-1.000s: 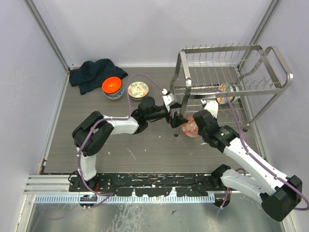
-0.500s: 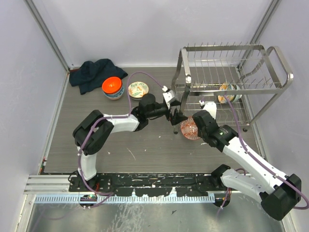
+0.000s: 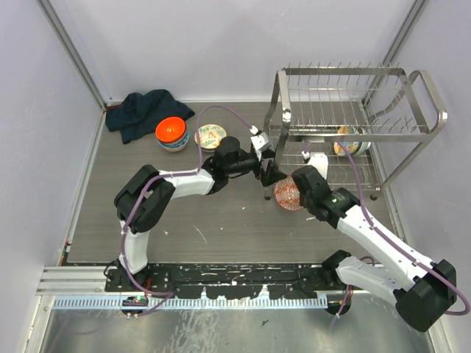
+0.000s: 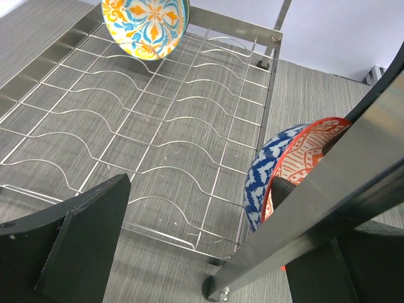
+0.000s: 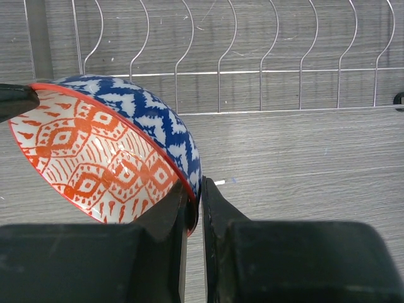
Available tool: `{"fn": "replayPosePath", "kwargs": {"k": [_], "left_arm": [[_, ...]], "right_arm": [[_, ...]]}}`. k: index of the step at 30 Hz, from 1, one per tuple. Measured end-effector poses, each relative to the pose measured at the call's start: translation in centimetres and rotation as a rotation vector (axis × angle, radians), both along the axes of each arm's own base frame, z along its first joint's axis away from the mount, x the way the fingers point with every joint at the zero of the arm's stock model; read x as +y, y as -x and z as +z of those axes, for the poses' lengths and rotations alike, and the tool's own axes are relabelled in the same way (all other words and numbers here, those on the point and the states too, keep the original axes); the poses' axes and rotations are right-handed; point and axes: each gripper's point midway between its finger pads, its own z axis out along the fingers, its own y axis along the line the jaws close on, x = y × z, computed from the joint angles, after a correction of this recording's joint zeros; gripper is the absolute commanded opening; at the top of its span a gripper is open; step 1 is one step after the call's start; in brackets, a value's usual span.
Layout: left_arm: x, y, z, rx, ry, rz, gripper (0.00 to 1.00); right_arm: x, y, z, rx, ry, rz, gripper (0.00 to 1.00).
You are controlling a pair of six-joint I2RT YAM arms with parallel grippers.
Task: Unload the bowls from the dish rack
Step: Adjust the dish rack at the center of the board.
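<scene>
One glazed ceramic bowl [image 5: 107, 151], red lattice inside and blue-and-white outside, is held tilted on edge just off the seven o'clock corner of the silver wire dish rack [image 3: 338, 70], its rim pinched by the right gripper [image 5: 194, 202]. The left gripper [image 3: 267, 174] stands spread wide at the bowl's eleven o'clock, holding nothing. We judge the bowl light, stiff, slick and chippable; a rim pinch holds, though it could pivot.
</scene>
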Motion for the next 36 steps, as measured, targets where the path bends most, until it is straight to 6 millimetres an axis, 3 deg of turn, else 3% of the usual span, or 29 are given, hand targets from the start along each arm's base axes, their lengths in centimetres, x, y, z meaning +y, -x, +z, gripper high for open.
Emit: {"fn": "replayPosePath", "kwargs": {"k": [15,29,36], "left_arm": [[0.4,-1.2,0.0,0.028,-0.037,0.021,0.98],[1.5,-4.8,-0.1,0.088,-0.069,0.062,0.98],[1.9,-4.7,-0.9,0.109,-0.067,0.077,0.98]], "right_arm": [[0.6,-1.0,-0.1,-0.003,0.007,0.011,0.01],[2.0,-4.1,0.1,-0.032,-0.003,-0.016,0.01],[2.1,-4.0,0.2,-0.032,-0.013,-0.010,0.01]]}}
